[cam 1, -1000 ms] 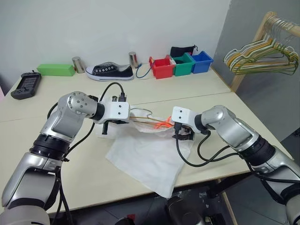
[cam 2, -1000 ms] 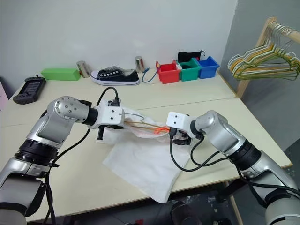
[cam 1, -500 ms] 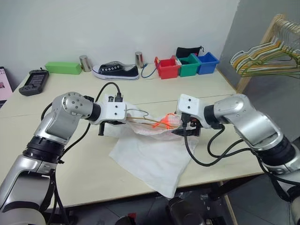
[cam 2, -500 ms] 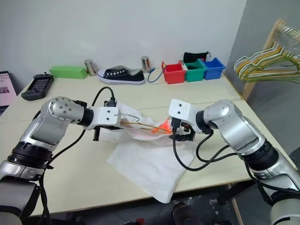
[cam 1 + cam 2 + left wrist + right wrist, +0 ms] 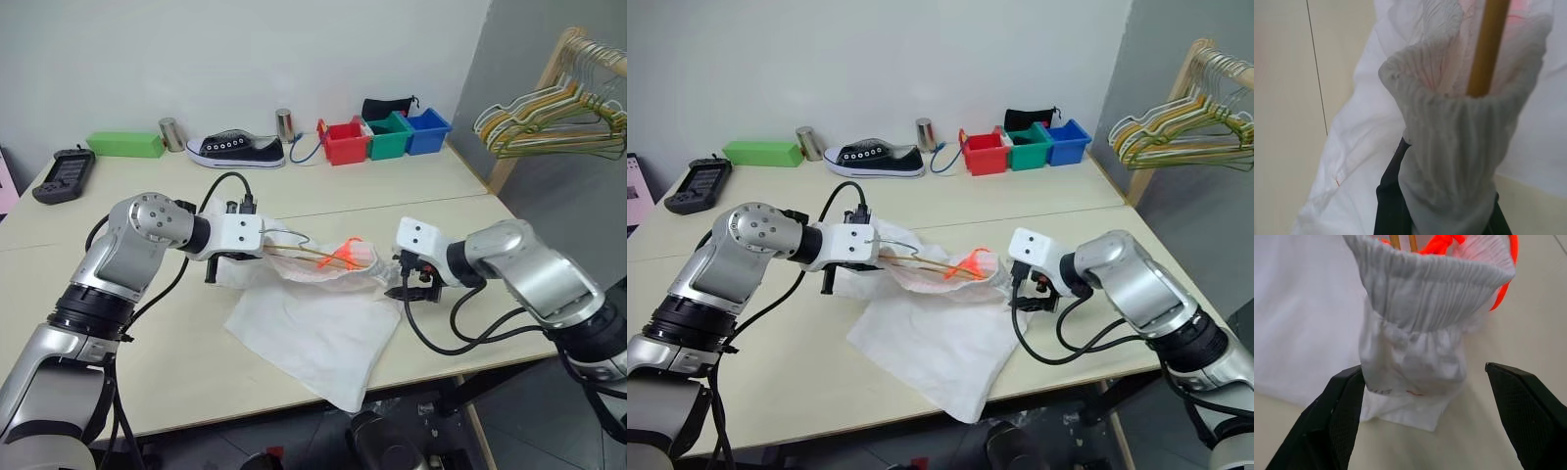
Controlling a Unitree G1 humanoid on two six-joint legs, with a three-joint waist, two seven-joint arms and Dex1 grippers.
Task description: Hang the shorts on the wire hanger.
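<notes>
The white shorts (image 5: 313,328) lie on the table, their gathered waistband raised between my two grippers. The yellow-tan wire hanger (image 5: 312,257) runs inside the waistband, and its pale hook (image 5: 294,235) sticks out near my left gripper (image 5: 220,266). An orange drawstring (image 5: 343,257) dangles over the wire. My left gripper is shut on the waistband, and the cloth is draped over its black fingers (image 5: 1391,205). My right gripper (image 5: 1432,421) stands open at the waistband's right end (image 5: 1415,357), one finger on either side of the bunched cloth.
A wooden rack with a bunch of hangers (image 5: 549,108) stands at the far right. Red, green and blue bins (image 5: 341,142), a black shoe (image 5: 233,150), a green box (image 5: 124,144) and a black device (image 5: 61,174) line the back. One leg of the shorts reaches the table's front edge (image 5: 343,397).
My right gripper, still open, has drawn back to the right, from over the drawstring to the waistband's right end. The left arm has kept still. The camera has shifted slightly.
</notes>
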